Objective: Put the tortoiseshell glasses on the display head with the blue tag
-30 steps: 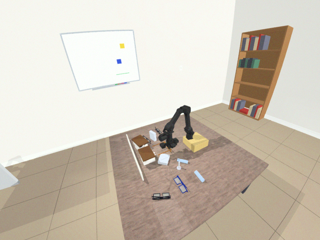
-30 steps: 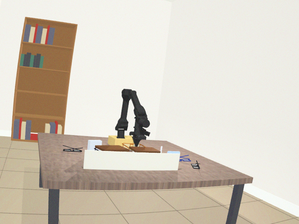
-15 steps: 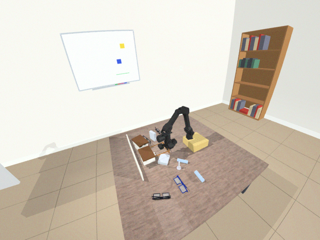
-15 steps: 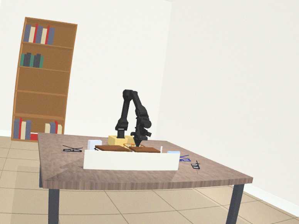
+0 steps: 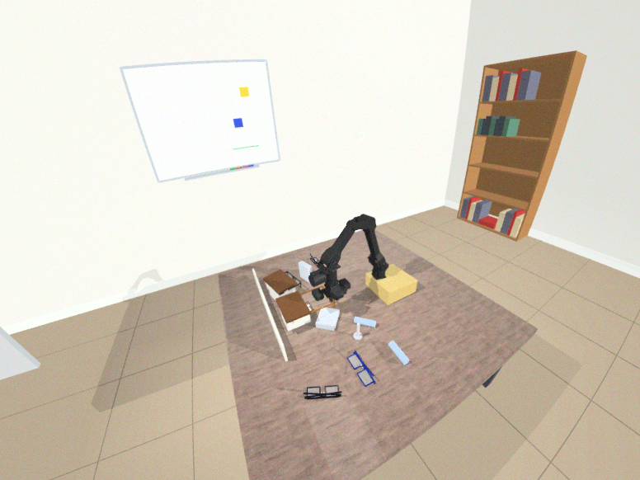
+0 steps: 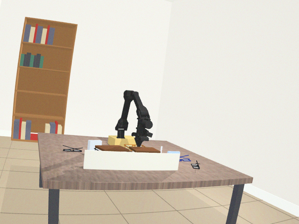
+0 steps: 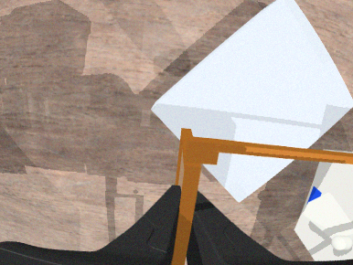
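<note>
My gripper (image 6: 139, 145) (image 7: 181, 194) is shut on the tortoiseshell glasses (image 5: 323, 308) (image 7: 274, 153), above the table. Both temples reach toward the nearer display head (image 5: 293, 305) (image 6: 145, 149) (image 7: 326, 215), one toward each side of its face. The temple tips look close to the face; their exact height is unclear. This brown-topped white head carries the blue tag (image 7: 314, 195), seen at the lower right of the wrist view. The other head (image 5: 280, 281) (image 6: 112, 147) stands beside it and has dark glasses on. The far temple is mostly out of the wrist view.
A pale box (image 5: 327, 319) (image 7: 256, 68) lies beside the tagged head. Another pale box (image 5: 304, 270) (image 6: 94, 144) stands near the other head. A long white panel (image 5: 270, 315) (image 6: 131, 160) runs behind both heads. A small white stand (image 5: 357, 336), blue glasses (image 5: 367, 369) and black glasses (image 5: 322, 395) are farther off.
</note>
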`<state>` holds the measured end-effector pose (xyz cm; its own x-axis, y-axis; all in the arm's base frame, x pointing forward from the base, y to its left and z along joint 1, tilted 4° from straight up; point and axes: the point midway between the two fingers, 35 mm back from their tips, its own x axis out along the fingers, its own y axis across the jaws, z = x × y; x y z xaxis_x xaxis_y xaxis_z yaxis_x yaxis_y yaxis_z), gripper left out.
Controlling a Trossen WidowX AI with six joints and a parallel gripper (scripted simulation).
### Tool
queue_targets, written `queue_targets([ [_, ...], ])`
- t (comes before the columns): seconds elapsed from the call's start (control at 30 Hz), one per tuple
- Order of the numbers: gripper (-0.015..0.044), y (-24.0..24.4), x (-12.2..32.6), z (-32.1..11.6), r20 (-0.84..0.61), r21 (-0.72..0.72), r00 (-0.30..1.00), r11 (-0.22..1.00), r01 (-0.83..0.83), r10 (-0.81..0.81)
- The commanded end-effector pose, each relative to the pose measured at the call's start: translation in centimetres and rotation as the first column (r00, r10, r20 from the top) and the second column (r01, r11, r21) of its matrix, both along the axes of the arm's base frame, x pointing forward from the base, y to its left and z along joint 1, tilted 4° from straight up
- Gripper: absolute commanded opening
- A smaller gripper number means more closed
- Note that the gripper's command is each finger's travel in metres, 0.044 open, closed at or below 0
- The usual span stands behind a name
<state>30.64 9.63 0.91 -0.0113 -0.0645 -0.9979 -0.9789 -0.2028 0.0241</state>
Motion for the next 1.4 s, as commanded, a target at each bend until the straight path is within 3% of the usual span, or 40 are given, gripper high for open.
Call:
queue_targets([
  [0.0, 0.0000, 0.0, 0.5, -0.2, -0.005, -0.007, 1.000, 1.000, -0.006, 0.006],
  [1.37, 0.0000, 1.2, 6.0, -0.1, -0.001, -0.005, 1.000, 1.000, -0.006, 0.006],
])
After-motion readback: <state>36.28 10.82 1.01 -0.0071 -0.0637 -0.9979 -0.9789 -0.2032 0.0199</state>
